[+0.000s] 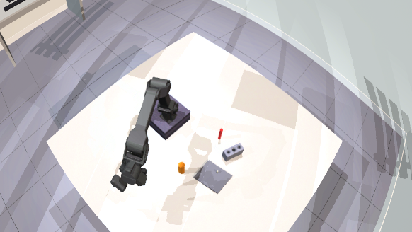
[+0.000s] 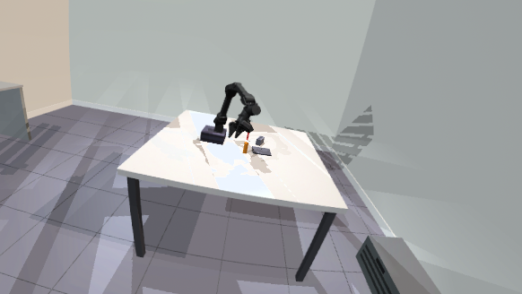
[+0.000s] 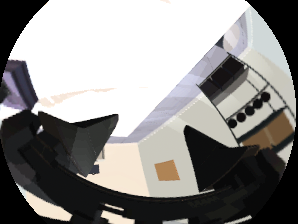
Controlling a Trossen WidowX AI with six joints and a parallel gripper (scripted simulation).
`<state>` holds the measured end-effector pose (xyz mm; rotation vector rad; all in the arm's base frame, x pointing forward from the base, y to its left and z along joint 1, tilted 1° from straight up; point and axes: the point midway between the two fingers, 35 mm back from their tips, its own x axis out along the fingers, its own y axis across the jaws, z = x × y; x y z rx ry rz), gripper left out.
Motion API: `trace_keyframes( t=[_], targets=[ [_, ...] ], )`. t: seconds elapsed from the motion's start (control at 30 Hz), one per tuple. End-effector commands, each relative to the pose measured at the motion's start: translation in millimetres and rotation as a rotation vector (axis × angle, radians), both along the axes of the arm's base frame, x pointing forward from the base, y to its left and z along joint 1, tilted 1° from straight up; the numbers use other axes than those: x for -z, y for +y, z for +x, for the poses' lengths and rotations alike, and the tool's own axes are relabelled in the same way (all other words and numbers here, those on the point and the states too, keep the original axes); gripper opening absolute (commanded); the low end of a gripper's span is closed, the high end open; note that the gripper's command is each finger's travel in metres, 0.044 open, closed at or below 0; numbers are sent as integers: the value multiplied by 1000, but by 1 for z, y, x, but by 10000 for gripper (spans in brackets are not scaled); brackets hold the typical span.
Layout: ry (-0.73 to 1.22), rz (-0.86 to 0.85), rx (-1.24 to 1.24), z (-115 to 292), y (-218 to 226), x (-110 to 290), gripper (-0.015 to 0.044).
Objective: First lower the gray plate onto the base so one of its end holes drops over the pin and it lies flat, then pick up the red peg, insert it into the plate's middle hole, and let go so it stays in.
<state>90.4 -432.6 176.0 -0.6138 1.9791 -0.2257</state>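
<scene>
The gray plate [image 1: 234,155] [image 2: 260,141], a thick bar with three holes in its top, lies on the table beside the base. The flat gray base [image 1: 212,182] [image 2: 265,152] lies in front of it, its small pin [image 1: 217,171] standing bare. The red peg [image 1: 220,134] [image 2: 247,135] stands upright behind the plate, a pale part at its foot. My gripper [image 2: 233,134] [image 3: 152,123] is open and empty, raised above the table on the other side of the orange cylinder from the base. The wrist view shows none of the task's objects.
An orange cylinder [image 1: 181,167] [image 2: 245,147] stands between the gripper's side and the base. The arm's dark pedestal [image 1: 166,133] [image 2: 213,135] stands behind these things. The white table's edge [image 3: 195,60] crosses the wrist view.
</scene>
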Motion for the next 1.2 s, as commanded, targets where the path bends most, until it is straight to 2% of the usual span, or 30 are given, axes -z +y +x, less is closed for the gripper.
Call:
trace_keyframes(
  t=[0.0, 0.3, 0.57, 0.77, 1.0, 1.17],
  targets=[
    [-73, 46, -116, 67, 29, 10, 440],
    [-187, 178, -356, 188, 125, 27, 440],
    [-240, 337, -548, 257, 243, 40, 440],
    [-237, 483, -685, 275, 345, 48, 440],
    [-183, 657, -824, 261, 463, 54, 440],
    [-173, 677, -839, 257, 477, 55, 440]
  ],
)
